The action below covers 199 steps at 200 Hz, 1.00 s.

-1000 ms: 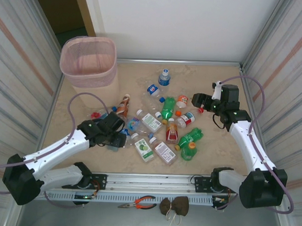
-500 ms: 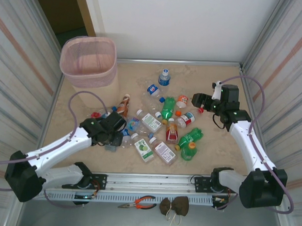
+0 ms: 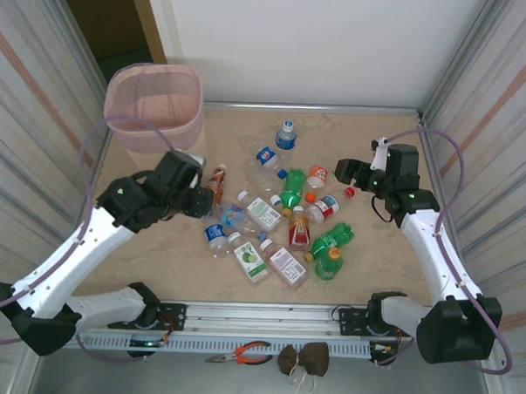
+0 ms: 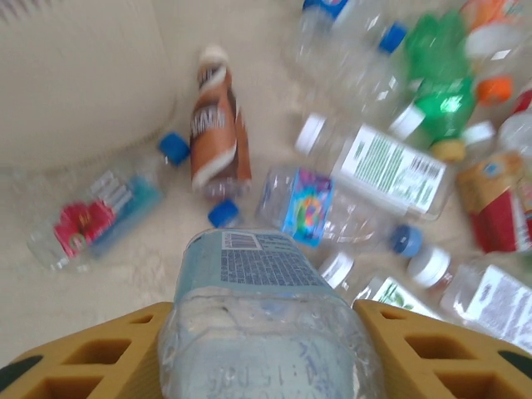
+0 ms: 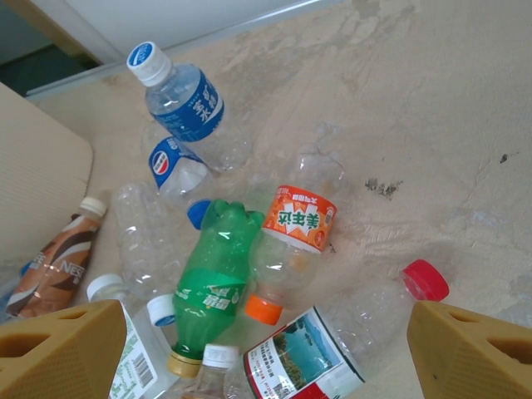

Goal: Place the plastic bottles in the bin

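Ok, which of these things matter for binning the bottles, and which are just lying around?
For the job: loose bottles, held bottle, bin.
Lying about: pliers, brown bundle.

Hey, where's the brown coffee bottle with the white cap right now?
In the top view the brown coffee bottle lies on the table left of centre, at the left edge of the bottle pile, just right of the bin and its base.
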Each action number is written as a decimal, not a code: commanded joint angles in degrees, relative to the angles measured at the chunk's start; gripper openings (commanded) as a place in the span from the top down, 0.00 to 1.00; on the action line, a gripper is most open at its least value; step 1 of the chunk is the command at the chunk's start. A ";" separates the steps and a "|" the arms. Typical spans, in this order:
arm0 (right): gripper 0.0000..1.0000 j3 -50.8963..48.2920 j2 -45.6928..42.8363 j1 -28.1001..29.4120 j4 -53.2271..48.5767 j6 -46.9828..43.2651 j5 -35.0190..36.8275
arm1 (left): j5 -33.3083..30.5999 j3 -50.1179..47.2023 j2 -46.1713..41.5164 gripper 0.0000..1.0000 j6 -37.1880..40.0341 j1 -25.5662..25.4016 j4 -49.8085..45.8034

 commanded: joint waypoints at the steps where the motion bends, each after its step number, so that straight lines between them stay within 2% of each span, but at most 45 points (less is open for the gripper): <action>1: 0.13 2.59 -1.54 0.42 -1.94 -0.15 -0.59 | 0.95 10.08 2.85 0.47 8.32 1.65 -1.87; 50: 0.13 4.52 -1.89 0.35 -2.78 -0.46 -0.09 | 2.32 35.27 12.47 0.47 19.05 6.05 -4.48; 88: 0.13 4.84 -1.99 0.35 -3.22 -0.46 -0.07 | 4.81 49.27 18.83 0.48 24.21 13.89 -4.84; 147: 0.13 5.16 -2.15 0.41 -3.70 -0.20 0.19 | 15.44 53.62 26.57 0.50 24.58 29.94 -0.81; 172: 0.13 5.63 -1.92 0.43 -3.82 -0.12 0.30 | 18.64 53.21 30.21 0.52 23.93 33.88 0.57; 199: 0.13 5.63 -1.88 0.42 -3.53 0.20 0.58 | 21.08 51.82 33.99 0.52 23.14 36.01 2.46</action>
